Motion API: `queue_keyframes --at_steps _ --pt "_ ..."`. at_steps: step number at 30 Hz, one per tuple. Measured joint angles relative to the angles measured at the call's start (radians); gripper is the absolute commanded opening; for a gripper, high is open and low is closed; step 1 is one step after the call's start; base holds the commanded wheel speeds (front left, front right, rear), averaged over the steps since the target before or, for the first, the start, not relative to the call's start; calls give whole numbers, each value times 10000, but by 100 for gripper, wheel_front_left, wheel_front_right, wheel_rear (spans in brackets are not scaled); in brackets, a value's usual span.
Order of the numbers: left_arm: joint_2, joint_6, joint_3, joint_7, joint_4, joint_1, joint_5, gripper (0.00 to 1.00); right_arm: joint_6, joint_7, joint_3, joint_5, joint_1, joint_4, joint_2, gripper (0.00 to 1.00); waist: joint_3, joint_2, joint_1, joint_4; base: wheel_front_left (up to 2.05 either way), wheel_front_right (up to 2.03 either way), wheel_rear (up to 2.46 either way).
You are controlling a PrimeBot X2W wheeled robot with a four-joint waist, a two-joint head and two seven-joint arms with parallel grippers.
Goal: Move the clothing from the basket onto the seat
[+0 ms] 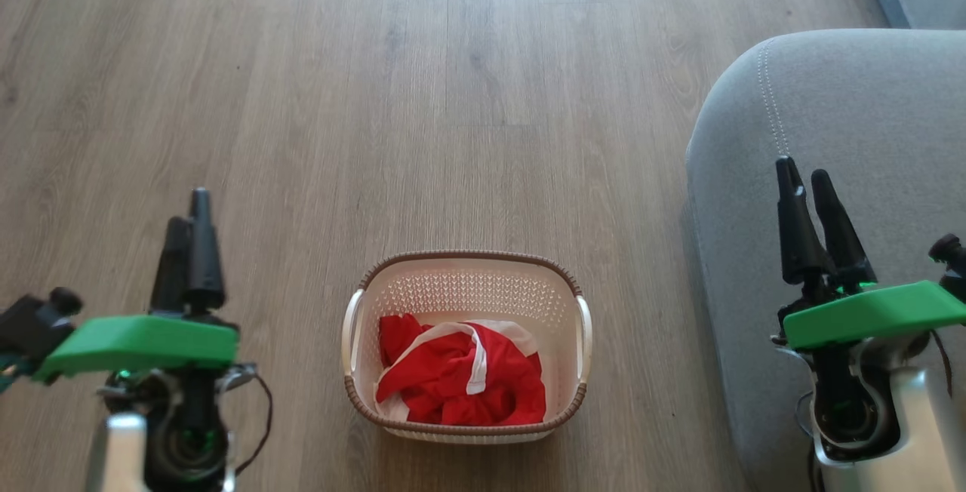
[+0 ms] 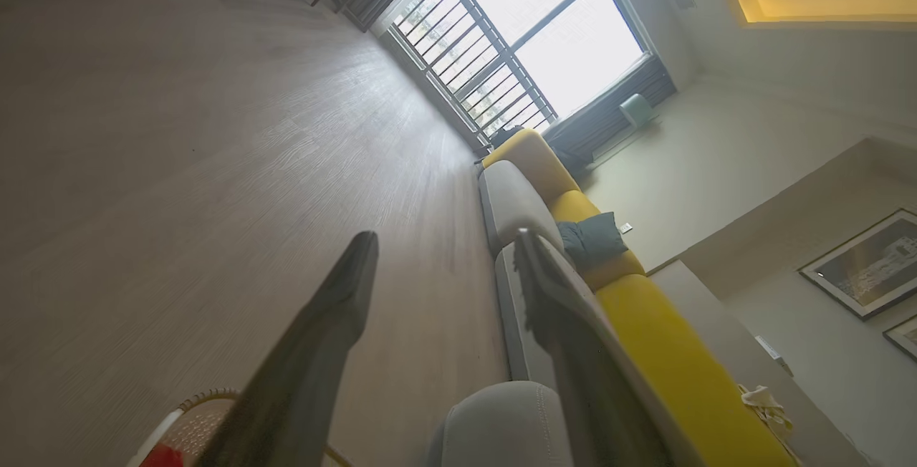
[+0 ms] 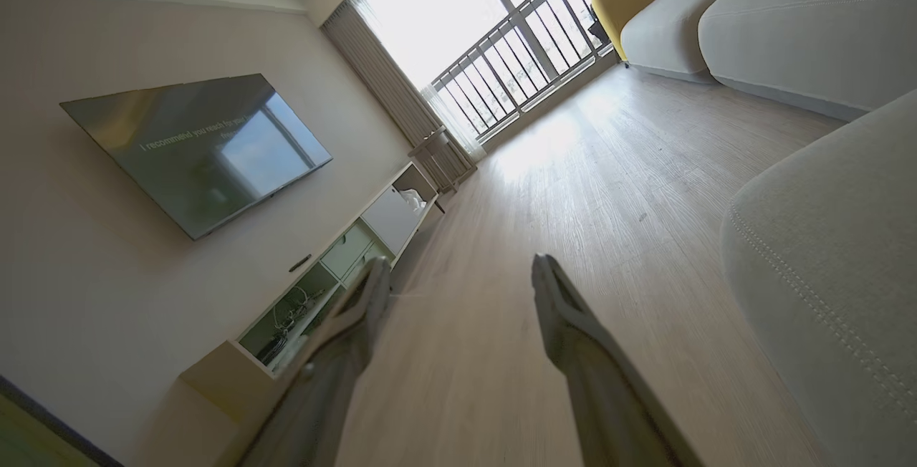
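The cream basket (image 1: 581, 356) with its brown rim stands on the wooden floor at the bottom centre of the head view. Crumpled red clothing (image 1: 453, 379) with white bands lies inside it. The grey seat (image 1: 845, 107) with pale stitching fills the right side, its rounded corner toward the basket. My left gripper (image 1: 190, 209) hangs open to the left of the basket, nothing between its fingers. My right gripper (image 1: 806, 175) is open and empty above the seat's near edge. In the left wrist view a sliver of the basket (image 2: 204, 410) and red clothing (image 2: 163, 457) shows at the bottom left.
Bare wood floor (image 1: 377, 99) stretches ahead of and around the basket. The right wrist view has a wall television (image 3: 200, 145), a low cabinet (image 3: 337, 273) and a balcony railing (image 3: 523, 66). A yellow-backed sofa (image 2: 645, 324) runs along the wall in the left wrist view.
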State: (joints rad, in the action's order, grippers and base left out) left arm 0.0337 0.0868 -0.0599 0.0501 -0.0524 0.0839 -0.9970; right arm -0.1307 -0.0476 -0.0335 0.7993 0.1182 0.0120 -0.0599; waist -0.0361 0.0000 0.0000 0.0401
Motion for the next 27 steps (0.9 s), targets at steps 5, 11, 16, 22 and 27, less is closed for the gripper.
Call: queue_keyframes --at_steps 5,11,16,22,27 --pt "8 769 920 142 -278 2 1419 100 0 -161 161 -840 53 -226 -56 100 3 0 0 37 0 0 0" --pt "491 1806 2426 360 -65 4 3137 100 0 -336 336 -1801 152 -270 -73 100 61 0 0 38 0 0 0" --pt "995 2788 3540 485 550 18 3645 100 0 -506 504 -2351 138 -142 -77 100 122 0 0 16 0 0 0" --pt "1323 3469 4314 642 995 255 4042 100 0 -688 953 -3049 112 203 -144 100 157 0 0 -8 0 0 0" --pt "1388 4067 4661 771 922 385 4617 100 0 -817 1139 -3488 97 391 -217 100 148 0 0 -28 0 0 0"
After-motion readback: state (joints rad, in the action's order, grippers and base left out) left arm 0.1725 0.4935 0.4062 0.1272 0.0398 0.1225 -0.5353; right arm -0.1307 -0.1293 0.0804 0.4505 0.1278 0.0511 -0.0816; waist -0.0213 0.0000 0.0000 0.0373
